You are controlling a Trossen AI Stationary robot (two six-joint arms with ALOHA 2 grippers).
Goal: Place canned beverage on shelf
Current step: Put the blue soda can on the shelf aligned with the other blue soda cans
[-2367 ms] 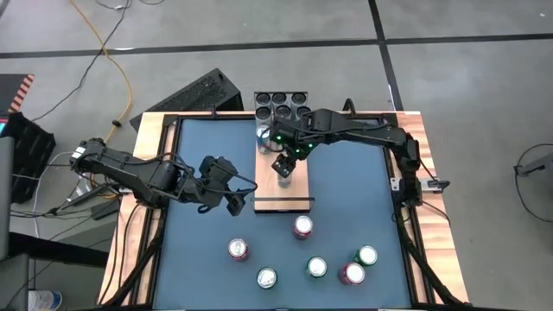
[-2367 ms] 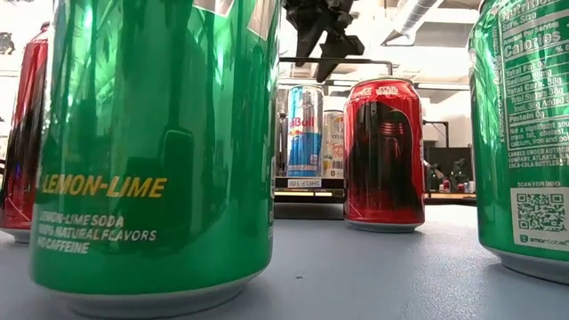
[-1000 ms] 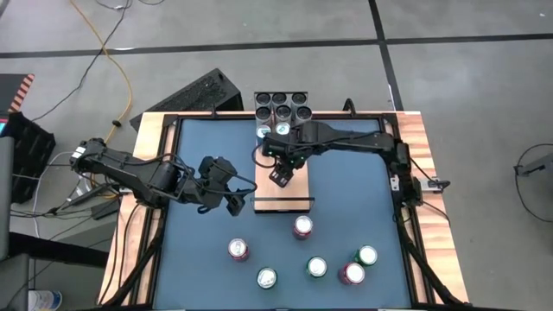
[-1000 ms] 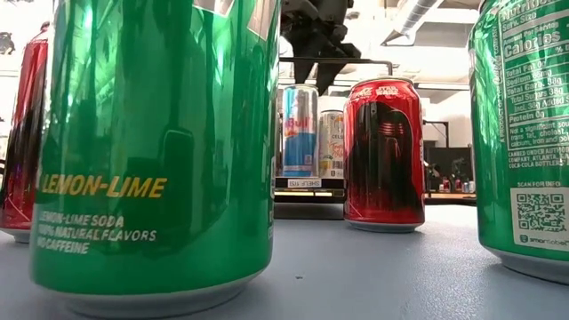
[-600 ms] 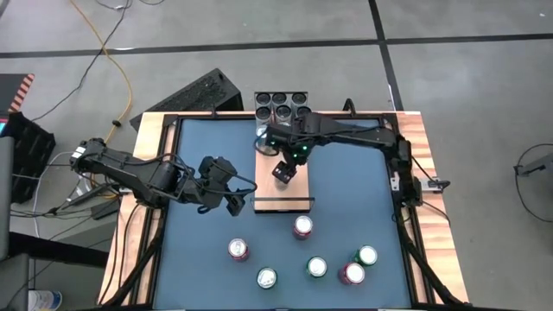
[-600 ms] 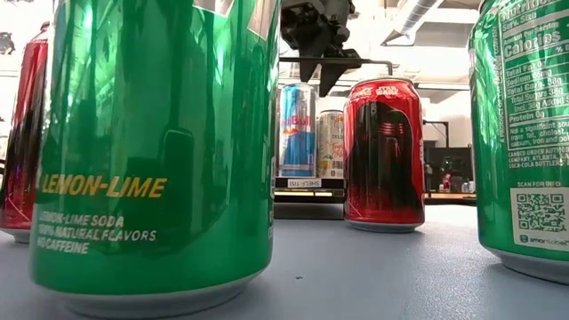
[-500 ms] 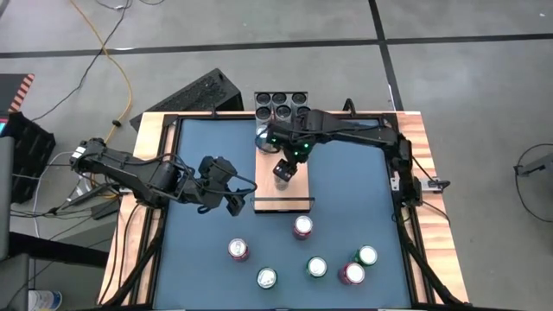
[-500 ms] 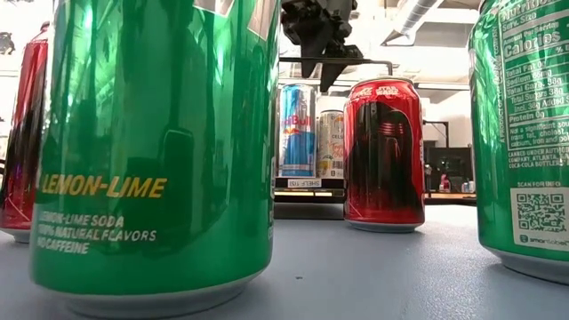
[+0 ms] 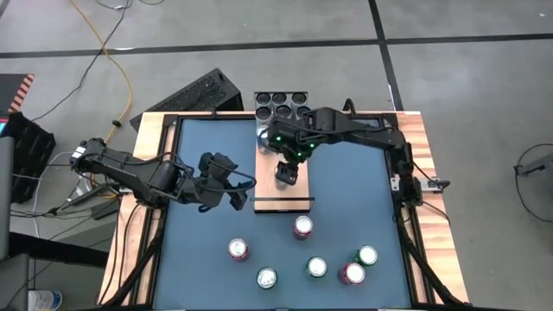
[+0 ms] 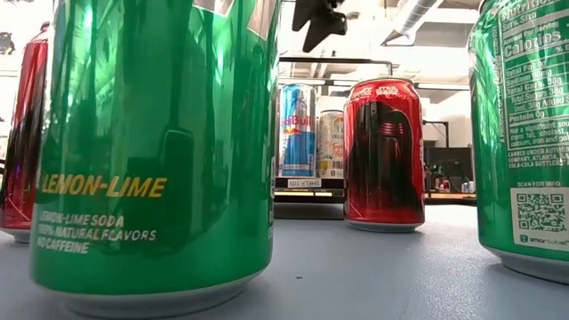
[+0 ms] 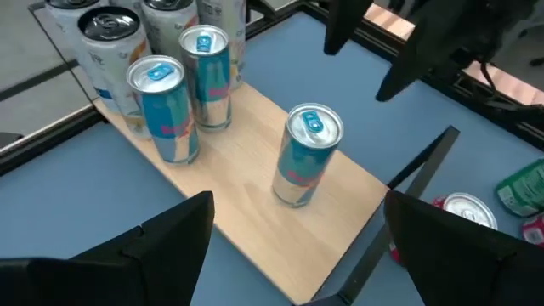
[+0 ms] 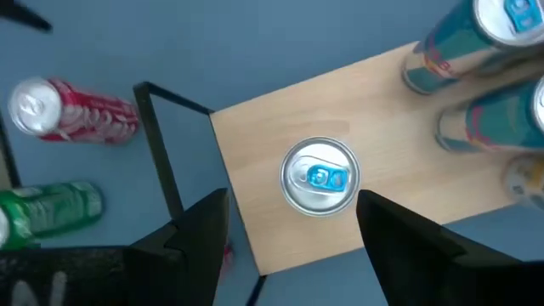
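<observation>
A slim blue can stands upright on its base on the pale wood shelf, near the black wire rail at its near end. My right gripper hovers open above it; its fingers are above the can's top and touch nothing. In the low view the gripper hangs well over the can. Several more cans stand at the shelf's far end. My left gripper waits open over the table, left of the shelf.
Loose cans stand on the blue table near its front: red ones and green ones. A black tray of cans sits beyond the table's far edge.
My right gripper has risen and moved sideways from near the blue can's top and has rolled a little. The can stays upright on the shelf but has shifted slightly left and turned.
</observation>
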